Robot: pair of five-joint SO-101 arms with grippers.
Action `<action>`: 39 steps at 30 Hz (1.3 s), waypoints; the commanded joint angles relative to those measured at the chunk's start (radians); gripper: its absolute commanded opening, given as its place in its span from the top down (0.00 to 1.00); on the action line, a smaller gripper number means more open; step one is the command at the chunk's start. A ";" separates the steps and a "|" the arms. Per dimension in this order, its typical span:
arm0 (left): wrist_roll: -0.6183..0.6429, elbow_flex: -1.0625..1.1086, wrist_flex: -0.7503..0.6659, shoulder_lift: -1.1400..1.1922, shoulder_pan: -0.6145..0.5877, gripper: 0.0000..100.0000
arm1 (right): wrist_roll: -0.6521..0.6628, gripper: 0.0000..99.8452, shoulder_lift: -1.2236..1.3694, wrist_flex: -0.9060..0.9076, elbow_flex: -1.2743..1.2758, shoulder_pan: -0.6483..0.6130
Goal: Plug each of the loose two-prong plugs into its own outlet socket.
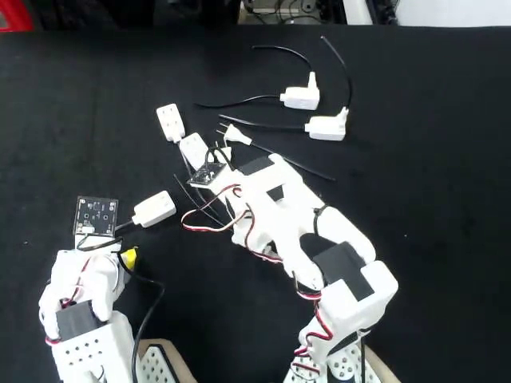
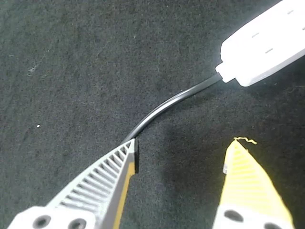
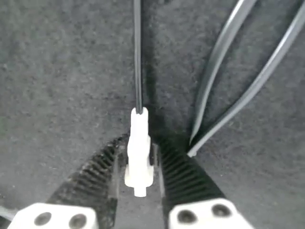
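Black cloth bench, with leads strewn across it.

Nearest, on the robot's left: left tool, fingers apart, holding nothing. The grey fingertip touches a black cord. The cord runs to a white socket block lying flat just ahead, slots up.

Mid bench: right tool clamped on a slim white plug. Its black lead runs straight away from the wrist. A short stub shows at the wrist end; prong or not, cannot tell. Two grey leads lie just beside it.

Beyond the right wrist: nearer white block, farther white block, and a straight plug with bare prongs. Whether that is the clamped plug, cannot tell. Farthest: two white socket blocks, each with a plug already seated in it.

Judgement: the step in hand is getting the clamped plug into a socket.
- Confirm which way the prongs face before travelling; if they point back at the wrist, set down and regrip.
- Close the left tool on the socket block's body, not its cord, so the block cannot slide.
- Line the prongs square to the slots and push along their axis.
- Watch that the trailing lead does not drag the neighbouring grey leads.
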 commanded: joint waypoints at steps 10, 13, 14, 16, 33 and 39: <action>-0.006 -0.004 0.006 -0.005 -0.007 0.70 | -0.110 0.99 -0.705 -0.233 0.349 -0.068; -0.006 -0.004 0.006 -0.005 -0.005 0.70 | -0.144 0.99 -0.865 -0.328 0.463 -0.129; -0.006 -0.004 0.006 -0.005 -0.007 0.70 | -0.163 0.99 -0.908 -0.358 0.487 -0.144; -0.006 -0.004 0.006 -0.005 -0.007 0.70 | -0.203 0.99 -0.972 -0.422 0.527 -0.167; 0.000 -0.005 -0.002 -0.005 -0.008 0.70 | -0.713 0.99 -1.021 -1.234 0.720 -0.319; 0.100 -0.084 0.011 -0.018 0.002 0.70 | -0.984 0.99 -1.023 -1.384 0.786 -0.338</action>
